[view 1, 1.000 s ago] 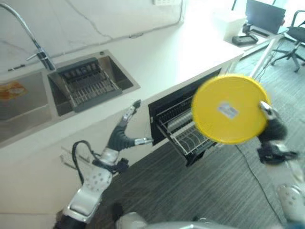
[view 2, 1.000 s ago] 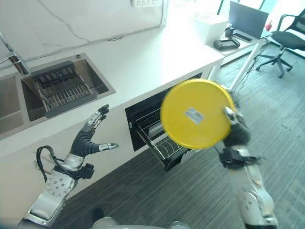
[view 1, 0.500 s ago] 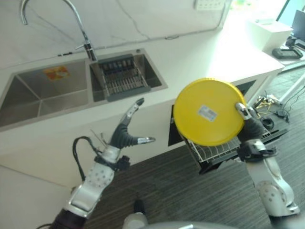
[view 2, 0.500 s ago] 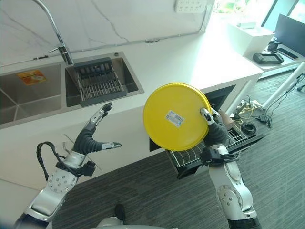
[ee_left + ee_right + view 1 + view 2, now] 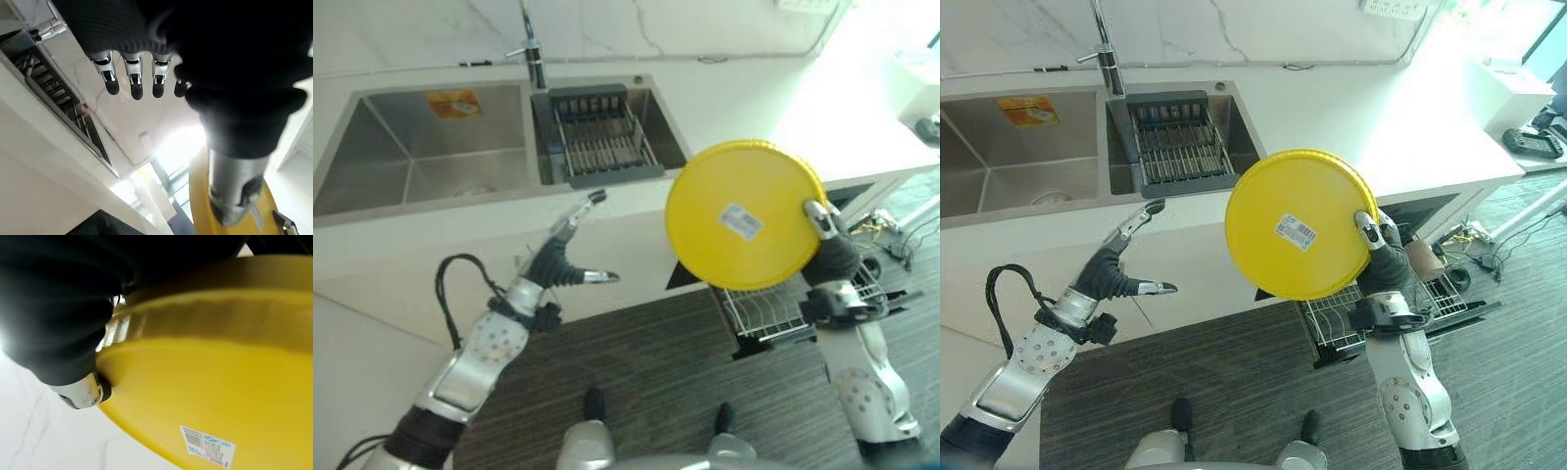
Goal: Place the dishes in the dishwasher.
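Observation:
A round yellow plate (image 5: 744,214) with a white label on its underside stands on edge in the air, above the pulled-out wire rack (image 5: 773,311) of the dishwasher under the counter. My right hand (image 5: 829,252) is shut on the plate's right rim; in the right wrist view the thumb (image 5: 85,391) presses the yellow plate (image 5: 205,396). My left hand (image 5: 558,265) hovers open in front of the counter, left of the plate, with straight spread fingers (image 5: 137,83) and holds nothing.
A double steel sink (image 5: 411,166) is set in the white counter (image 5: 1351,108), with a dark drying rack (image 5: 600,142) in its right basin and a tap (image 5: 530,54) behind. Dark carpet floor lies below. Cables (image 5: 1464,235) lie right of the dishwasher.
The camera has swung left and down, so the sink fills more of the view. The plate stays in my right hand, a little lower; the left hand stays open.

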Available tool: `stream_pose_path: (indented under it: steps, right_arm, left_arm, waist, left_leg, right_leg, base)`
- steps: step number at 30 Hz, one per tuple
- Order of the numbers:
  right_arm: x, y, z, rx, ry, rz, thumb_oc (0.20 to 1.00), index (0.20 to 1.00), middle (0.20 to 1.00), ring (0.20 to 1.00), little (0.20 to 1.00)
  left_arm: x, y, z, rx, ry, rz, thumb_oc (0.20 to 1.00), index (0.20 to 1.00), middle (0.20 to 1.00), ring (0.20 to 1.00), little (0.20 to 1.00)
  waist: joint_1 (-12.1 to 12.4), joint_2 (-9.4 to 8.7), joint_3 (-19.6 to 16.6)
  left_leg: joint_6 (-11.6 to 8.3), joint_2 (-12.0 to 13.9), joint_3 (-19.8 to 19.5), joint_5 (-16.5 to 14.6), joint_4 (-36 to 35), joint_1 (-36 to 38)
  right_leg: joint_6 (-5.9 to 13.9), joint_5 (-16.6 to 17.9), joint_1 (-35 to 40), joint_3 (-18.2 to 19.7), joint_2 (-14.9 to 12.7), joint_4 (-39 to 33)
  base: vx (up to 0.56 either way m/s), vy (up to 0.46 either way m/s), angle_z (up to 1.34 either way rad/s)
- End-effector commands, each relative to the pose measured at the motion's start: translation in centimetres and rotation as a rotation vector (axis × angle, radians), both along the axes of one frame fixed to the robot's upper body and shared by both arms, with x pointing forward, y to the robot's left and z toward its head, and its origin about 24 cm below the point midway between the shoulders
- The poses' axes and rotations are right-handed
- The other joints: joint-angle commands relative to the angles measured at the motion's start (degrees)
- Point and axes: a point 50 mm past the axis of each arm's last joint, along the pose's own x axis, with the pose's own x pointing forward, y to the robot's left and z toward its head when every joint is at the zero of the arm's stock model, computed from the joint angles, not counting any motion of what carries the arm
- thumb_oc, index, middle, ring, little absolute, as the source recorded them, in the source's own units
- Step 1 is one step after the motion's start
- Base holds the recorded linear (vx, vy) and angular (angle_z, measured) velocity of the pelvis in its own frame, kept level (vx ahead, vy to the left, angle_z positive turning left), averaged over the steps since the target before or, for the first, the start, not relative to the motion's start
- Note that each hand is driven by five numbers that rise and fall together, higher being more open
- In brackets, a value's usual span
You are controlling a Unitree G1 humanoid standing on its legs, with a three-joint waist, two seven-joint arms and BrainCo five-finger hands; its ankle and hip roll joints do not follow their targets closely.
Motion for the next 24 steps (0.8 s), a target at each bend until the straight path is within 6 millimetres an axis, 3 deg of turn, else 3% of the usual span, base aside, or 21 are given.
stream_pose_path:
  steps: [1, 3, 7, 9, 10, 11, 13, 15, 16, 17, 21, 23, 24]
  right_arm:
    - [0.0, -0.4, 5.1, 0.071, -0.259, -0.019, 0.200, 0.200, 0.200, 0.200, 0.200]
    - [0.7, 0.1, 5.4, 0.061, -0.223, 0.020, 0.200, 0.200, 0.200, 0.200, 0.200]
    - [0.6, 0.7, 4.6, -0.041, -0.179, 0.042, 0.200, 0.200, 0.200, 0.200, 0.200]
    - [0.2, 0.0, 4.4, -0.101, -0.199, -0.022, 0.200, 0.200, 0.200, 0.200, 0.200]
    - [0.1, 0.0, 4.4, -0.102, -0.201, -0.024, 0.200, 0.200, 0.200, 0.200, 0.200]
    - [0.2, 0.0, 4.8, -0.108, -0.222, -0.034, 0.200, 0.200, 0.200, 0.200, 0.200]
    - [0.4, 0.2, 5.0, -0.137, -0.233, -0.046, 0.200, 0.200, 0.200, 0.200, 0.200]
    - [0.4, -0.1, 5.2, -0.203, -0.261, -0.072, 0.200, 0.200, 0.200, 0.200, 0.200]
    - [0.3, -0.3, 5.2, -0.230, -0.266, -0.086, 0.200, 0.200, 0.200, 0.200, 0.200]
    - [0.1, -1.2, 5.3, -0.313, -0.274, -0.133, 0.200, 0.200, 0.200, 0.200, 0.200]
    - [-0.2, -2.7, 5.7, -0.472, -0.295, -0.232, 0.200, 0.200, 0.200, 0.200, 0.200]
    - [-0.6, -3.7, 6.2, -0.680, -0.346, -0.373, 0.200, 0.200, 0.200, 0.200, 0.200]
    - [-0.7, -3.9, 6.4, -0.718, -0.357, -0.398, 0.200, 0.200, 0.200, 0.200, 0.200]
  left_arm:
    - [-0.3, -1.2, 2.8, -0.007, -0.161, -0.048, 1.000, 1.000, 1.000, 1.000, 1.000]
    - [-0.7, -0.9, 2.1, -0.048, -0.139, -0.009, 1.000, 1.000, 1.000, 1.000, 1.000]
    - [-1.6, -0.1, 0.7, -0.147, -0.110, 0.080, 1.000, 1.000, 1.000, 1.000, 1.000]
    - [-2.1, -0.3, -0.2, -0.150, -0.082, 0.069, 1.000, 1.000, 1.000, 1.000, 1.000]
    - [-2.1, -0.4, -0.3, -0.146, -0.081, 0.068, 1.000, 1.000, 1.000, 1.000, 1.000]
    - [-2.2, -0.5, -0.9, -0.116, -0.073, 0.071, 1.000, 1.000, 1.000, 1.000, 1.000]
    - [-2.1, -0.3, -1.8, -0.082, -0.048, 0.090, 1.000, 1.000, 1.000, 1.000, 1.000]
    - [-1.9, 0.2, -3.0, -0.044, 0.008, 0.123, 1.000, 1.000, 1.000, 1.000, 1.000]
    - [-1.9, 0.4, -3.6, -0.049, 0.040, 0.138, 1.000, 1.000, 1.000, 1.000, 1.000]
    - [-2.1, 1.7, -6.1, -0.039, 0.182, 0.176, 1.000, 1.000, 1.000, 1.000, 1.000]
    - [-4.1, 4.4, -11.6, -0.101, 0.466, 0.309, 1.000, 1.000, 1.000, 1.000, 1.000]
    - [-7.3, 6.6, -17.1, -0.229, 0.714, 0.490, 1.000, 1.000, 1.000, 1.000, 1.000]
    - [-8.1, 6.9, -18.2, -0.239, 0.758, 0.528, 1.000, 1.000, 1.000, 1.000, 1.000]
  waist:
    - [0.7, 0.65, -2.6]
    - [1.2, 1.15, -3.5]
    - [1.3, 1.74, -3.9]
    - [1.0, 1.97, -3.7]
    - [1.1, 1.97, -3.7]
    - [1.6, 2.44, -3.3]
    - [1.1, 3.18, -3.8]
    - [1.2, 3.97, -4.7]
    - [1.1, 4.18, -5.1]
    - [0.9, 4.39, -6.2]
    - [1.1, 4.45, -6.9]
    - [1.3, 3.95, -6.8]
    - [1.4, 3.77, -6.7]
  left_leg:
    - [-4.39, 10.0, -6.6, -3.7, -0.5, 5.4]
    - [-6.28, 13.3, -5.7, -2.7, -0.1, 5.7]
    - [-6.59, 14.4, -1.4, -0.6, 7.1, 2.8]
    - [-6.07, 12.3, 1.9, -1.4, 10.3, 0.6]
    - [-5.93, 11.6, 1.7, -1.7, 10.3, 0.2]
    - [-5.41, 8.2, 2.2, -2.1, 7.2, -0.3]
    - [-5.11, 8.2, 1.7, -0.9, 2.7, 2.1]
    - [-4.97, 7.2, -2.1, -0.1, -1.6, 4.2]
    - [-5.02, 7.2, -1.7, -0.1, -2.2, 4.5]
    - [-5.40, 7.3, -1.3, -0.8, -2.6, 5.1]
    - [-5.27, 6.6, -1.0, -1.8, -2.6, 5.7]
    - [-4.74, 6.0, -1.0, -2.8, -2.6, 6.1]
    - [-4.61, 5.9, -0.9, -2.9, -2.6, 6.1]
  right_leg:
    - [0.43, -2.9, 1.2, -0.7, 4.5, 2.4]
    - [-0.04, -4.7, 1.7, -0.9, 7.0, 0.5]
    - [-3.68, -6.4, 2.9, -1.6, 10.3, 0.5]
    - [-4.33, -6.8, 3.3, -4.9, 10.4, 0.5]
    - [-4.24, -6.9, 3.4, -5.2, 10.3, 0.5]
    - [-3.99, -7.0, 3.5, -6.6, 10.6, 0.5]
    - [-4.42, -7.4, 3.5, -5.7, 11.3, 0.5]
    - [-4.65, -8.1, 4.0, -4.2, 12.1, 0.5]
    - [-4.56, -8.3, 4.3, -4.3, 12.1, 0.5]
    - [-4.07, -8.6, 4.9, -5.2, 11.6, 0.5]
    - [-2.95, -8.5, 5.6, -6.1, 10.1, 0.5]
    - [-1.77, -7.9, 5.5, -6.0, 8.7, 0.5]
    - [-1.53, -7.7, 5.4, -6.1, 8.4, 0.5]
  base:
    - [0.18, -0.760, 1.03]
    - [0.17, -0.652, 0.65]
    - [0.08, -0.371, -0.08]
    - [0.00, -0.212, 0.10]
    - [-0.03, -0.121, 0.47]
    - [0.01, 0.002, 0.44]
    - [0.04, 0.084, 0.23]
    - [0.05, 0.158, -0.18]
    - [0.08, 0.213, -0.40]
    - [0.08, 0.172, -0.15]
    - [0.06, 0.134, 0.05]
    - [0.01, 0.097, 0.02]
    - [-0.01, 0.033, 0.07]
